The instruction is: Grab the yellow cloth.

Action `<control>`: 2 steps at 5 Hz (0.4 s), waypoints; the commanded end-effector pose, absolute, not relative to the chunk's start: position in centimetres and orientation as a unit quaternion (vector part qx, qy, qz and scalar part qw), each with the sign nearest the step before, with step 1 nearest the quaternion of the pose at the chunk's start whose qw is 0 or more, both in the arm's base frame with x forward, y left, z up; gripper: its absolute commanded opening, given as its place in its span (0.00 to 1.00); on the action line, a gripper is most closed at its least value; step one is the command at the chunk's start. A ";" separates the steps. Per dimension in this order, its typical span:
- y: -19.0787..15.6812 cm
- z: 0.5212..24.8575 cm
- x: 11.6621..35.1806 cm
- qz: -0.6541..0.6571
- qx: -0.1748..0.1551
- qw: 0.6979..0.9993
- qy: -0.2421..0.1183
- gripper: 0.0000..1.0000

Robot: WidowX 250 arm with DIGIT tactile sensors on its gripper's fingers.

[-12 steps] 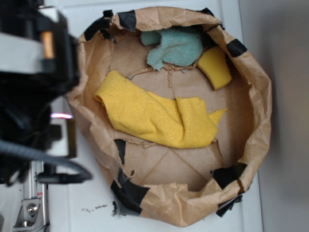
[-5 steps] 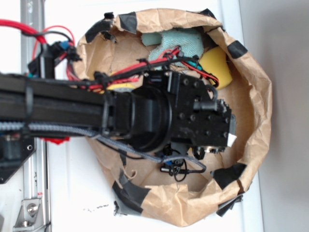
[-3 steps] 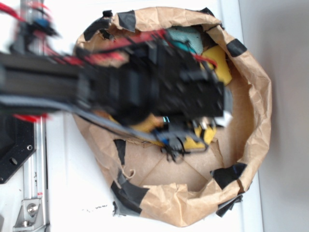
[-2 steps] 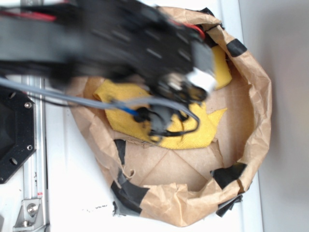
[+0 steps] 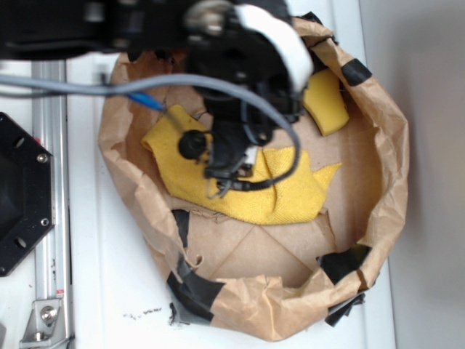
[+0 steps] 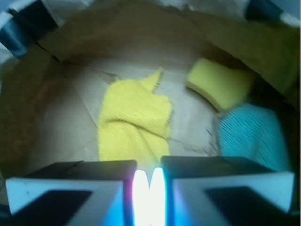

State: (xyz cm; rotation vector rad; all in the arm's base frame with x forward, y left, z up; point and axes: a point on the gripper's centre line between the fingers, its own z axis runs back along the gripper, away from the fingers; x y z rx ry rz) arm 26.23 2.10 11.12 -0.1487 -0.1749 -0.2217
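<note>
**Yellow cloth in view beyond the claw inside a paper bag**

White tabletop (image 5: 109,283) is seen around a brown paper bag (image 5: 392,160) whose rim has been rolled down and patched with black tape (image 5: 192,291). A metal rail (image 5: 51,218) and a black plate (image 5: 22,196) are seen at the left edge of the exterior view. No brand, label or legible writing can be made out anywhere; some small dark marks on the tabletop near the bag are too small to be read.

The yellow cloth (image 5: 290,196) is spread on the floor of the bag, bright yellow with a fine terry texture, creased into soft folds and ending in a pointed corner. In the wrist view it (image 6: 134,117) is seen straight ahead of the claw (image 6: 149,188), with its near edge just beyond the fingertips. From the exterior view the arm's dark body and grey cable (image 5: 218,83) are seen over part of the cloth.

The two fingers (image 6: 70,186) are seen drawn close together, with only a narrow bright slit between them and nothing held in it.

A thick yellow sponge (image 6: 218,84) lies ahead and to the right of the claw, apart from the cloth. A teal cloth (image 6: 251,136) lies nearer on the right, just beside the sponge.
</note>
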 end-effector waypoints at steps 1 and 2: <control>-1.3 8.2 29.4 -0.153 -0.076 0.982 -0.078 1.00; -3.2 7.8 29.4 -0.167 -0.072 0.981 -0.070 1.00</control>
